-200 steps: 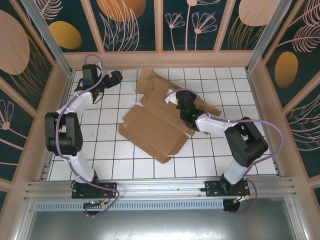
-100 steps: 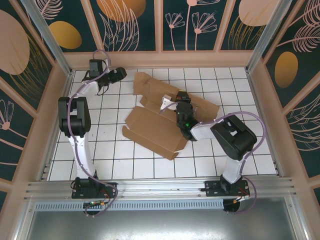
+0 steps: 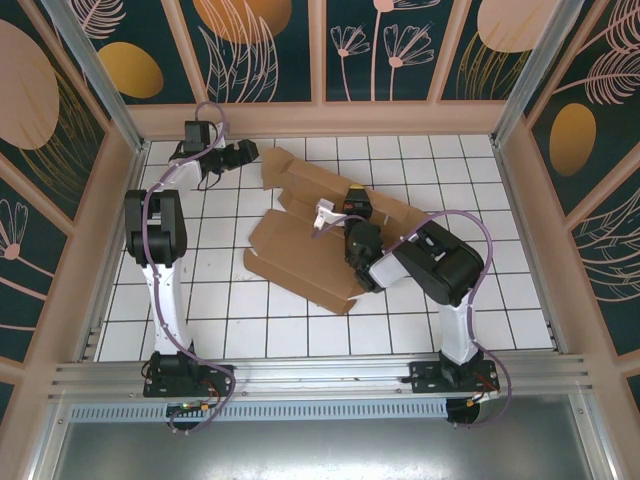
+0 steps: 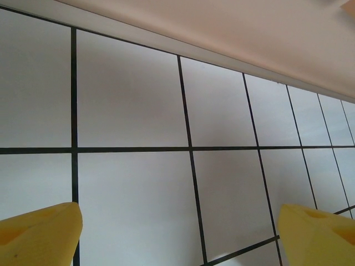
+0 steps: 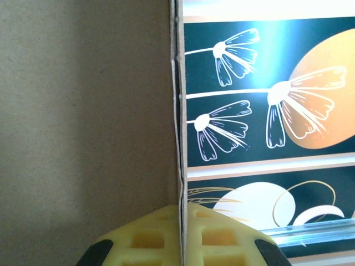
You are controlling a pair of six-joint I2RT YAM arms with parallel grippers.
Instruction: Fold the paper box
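The paper box (image 3: 300,255) lies partly unfolded on the white tiled floor, a brown cardboard sheet with flaps reaching toward the back left. My right gripper (image 3: 322,215) is over its middle, shut on a raised flap. In the right wrist view the yellow pads (image 5: 150,238) pinch the thin cardboard edge, and the brown panel (image 5: 83,111) fills the left half. My left gripper (image 3: 248,155) hovers near the back wall, just left of the box's back-left flap. Its yellow fingertips (image 4: 39,235) stand wide apart over bare tiles, open with nothing between them.
The pink back wall (image 3: 320,118) runs close behind the left gripper, and its base (image 4: 222,27) shows in the left wrist view. Side walls enclose the floor. Bare tiles (image 3: 220,300) lie in front of and left of the box. A metal rail (image 3: 320,375) crosses the front.
The left arm has moved slightly right and down, bringing its gripper lower beside the box's back-left flap. The right arm has folded in, and the box has shifted slightly left with it.
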